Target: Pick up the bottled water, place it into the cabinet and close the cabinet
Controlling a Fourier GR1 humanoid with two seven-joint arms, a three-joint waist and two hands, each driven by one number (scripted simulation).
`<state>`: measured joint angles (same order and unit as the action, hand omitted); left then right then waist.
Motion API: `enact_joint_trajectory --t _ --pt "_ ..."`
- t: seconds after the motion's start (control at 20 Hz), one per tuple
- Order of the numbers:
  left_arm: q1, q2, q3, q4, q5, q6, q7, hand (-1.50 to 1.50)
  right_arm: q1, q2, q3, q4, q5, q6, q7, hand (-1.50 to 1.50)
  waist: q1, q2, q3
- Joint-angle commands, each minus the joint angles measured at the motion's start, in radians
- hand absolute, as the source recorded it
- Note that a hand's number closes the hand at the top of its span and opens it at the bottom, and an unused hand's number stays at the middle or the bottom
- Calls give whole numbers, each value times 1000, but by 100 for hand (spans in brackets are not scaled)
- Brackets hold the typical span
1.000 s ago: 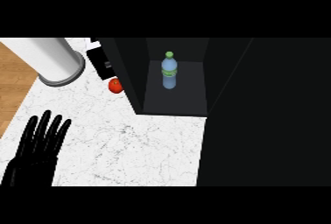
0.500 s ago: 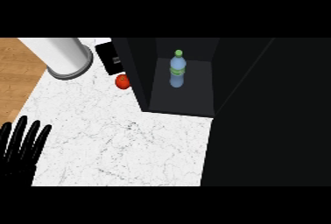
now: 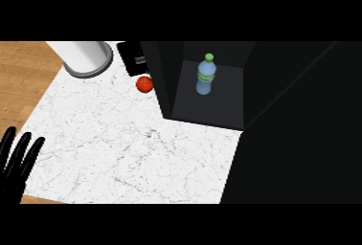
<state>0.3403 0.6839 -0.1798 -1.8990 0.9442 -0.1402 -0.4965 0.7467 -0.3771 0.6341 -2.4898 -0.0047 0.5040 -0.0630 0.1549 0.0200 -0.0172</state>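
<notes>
Clear blue bottled water with green cap (image 3: 205, 79) upright inside dark open cabinet (image 3: 212, 103) — well apart from black left hand (image 3: 17, 165), fingers spread straight.

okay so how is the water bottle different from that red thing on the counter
The bottled water is tall and slim, pale blue with a green cap and label; the red object is small, round and red all over. The bottle stands upright inside the dark cabinet; the red object sits outside it on the white marble counter, beside the cabinet's left wall. Neither is touched by a hand; the left hand rests open at the view's left edge.
</notes>
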Motion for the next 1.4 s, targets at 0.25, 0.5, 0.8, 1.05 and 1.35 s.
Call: enact_joint_trajectory --t 0.25,0.5,0.8,1.05,1.35 --pt "-4 43 20 -10 15 -57 17 -150 -170 -17 139 -27 42 66 139 150 63 11 -6" --pt "6 56 26 9 22 -78 23 -150 -280 -74 77 -50 53 110 143 150 95 6 -12" --pt "-3 68 54 26 37 -90 23 -150 -361 -56 72 -11 25 101 171 150 81 9 -11" --pt "-11 68 61 39 43 -97 22 -150 -398 -82 55 -18 12 120 188 150 75 10 -16" --pt "-8 80 70 41 55 -115 28 -150 -411 -53 33 6 -24 96 177 150 76 20 -15"
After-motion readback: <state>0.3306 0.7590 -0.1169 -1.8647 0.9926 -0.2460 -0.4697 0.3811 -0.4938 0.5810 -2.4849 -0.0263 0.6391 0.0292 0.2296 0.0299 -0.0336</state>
